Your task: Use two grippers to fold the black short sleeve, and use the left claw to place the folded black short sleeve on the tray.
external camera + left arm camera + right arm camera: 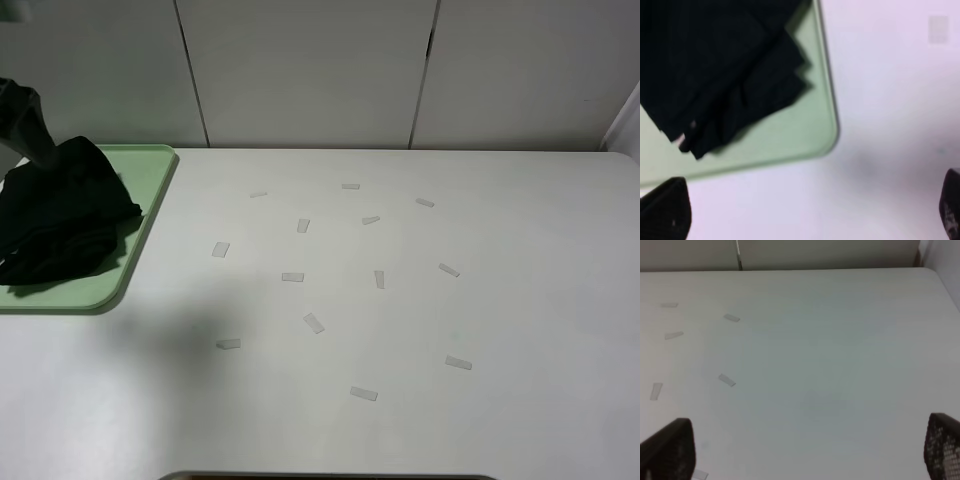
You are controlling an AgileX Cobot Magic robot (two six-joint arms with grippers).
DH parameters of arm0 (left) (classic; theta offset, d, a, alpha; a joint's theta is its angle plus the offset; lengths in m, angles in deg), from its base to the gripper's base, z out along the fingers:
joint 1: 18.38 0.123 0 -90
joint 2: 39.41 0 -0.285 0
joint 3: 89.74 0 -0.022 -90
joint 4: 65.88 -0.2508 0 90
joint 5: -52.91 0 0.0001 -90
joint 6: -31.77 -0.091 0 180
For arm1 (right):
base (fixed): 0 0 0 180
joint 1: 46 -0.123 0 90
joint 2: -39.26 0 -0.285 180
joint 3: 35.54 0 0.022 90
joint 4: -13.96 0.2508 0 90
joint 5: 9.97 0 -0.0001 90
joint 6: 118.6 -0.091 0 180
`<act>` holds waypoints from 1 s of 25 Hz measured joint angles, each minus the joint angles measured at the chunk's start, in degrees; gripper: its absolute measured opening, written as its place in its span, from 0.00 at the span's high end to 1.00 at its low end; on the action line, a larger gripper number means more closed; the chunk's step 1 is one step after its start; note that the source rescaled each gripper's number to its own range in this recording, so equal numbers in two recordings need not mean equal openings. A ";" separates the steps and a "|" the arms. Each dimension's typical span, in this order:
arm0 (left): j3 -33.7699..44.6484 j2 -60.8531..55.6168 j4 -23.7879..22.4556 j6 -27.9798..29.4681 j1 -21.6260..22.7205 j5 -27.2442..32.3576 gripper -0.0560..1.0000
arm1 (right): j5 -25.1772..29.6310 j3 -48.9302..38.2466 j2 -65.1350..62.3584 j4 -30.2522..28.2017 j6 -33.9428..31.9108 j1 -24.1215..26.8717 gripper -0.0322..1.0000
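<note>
— Where was the black short sleeve [62, 212]?
— Folded on the green tray [150, 190], at the worktop's [420, 330] left edge.
— And the jaws?
— Left gripper [805, 212] hung released above the tray's corner; right gripper [805, 450] released too, over bare worktop with tape strips [314, 322].

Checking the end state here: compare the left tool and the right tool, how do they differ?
The left tool hangs over the green tray's corner, beside the folded black short sleeve; the right tool hangs over bare table with tape strips. Both are open and hold nothing.
</note>
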 joint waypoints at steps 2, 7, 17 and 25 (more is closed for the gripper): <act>2.62 -4.31 0.15 0.00 0.00 0.13 0.00 | 0.00 0.00 0.00 0.00 0.00 0.00 0.00; 8.16 -15.35 0.27 0.00 0.00 3.61 0.00 | 0.00 0.00 0.00 0.00 0.00 0.00 0.00; 14.43 -35.47 1.84 0.00 0.00 11.02 0.00 | 0.00 0.00 0.00 0.00 0.00 0.00 0.00; 22.44 -51.92 2.92 0.00 0.00 11.05 0.00 | 0.00 0.00 0.00 0.00 0.00 0.00 0.00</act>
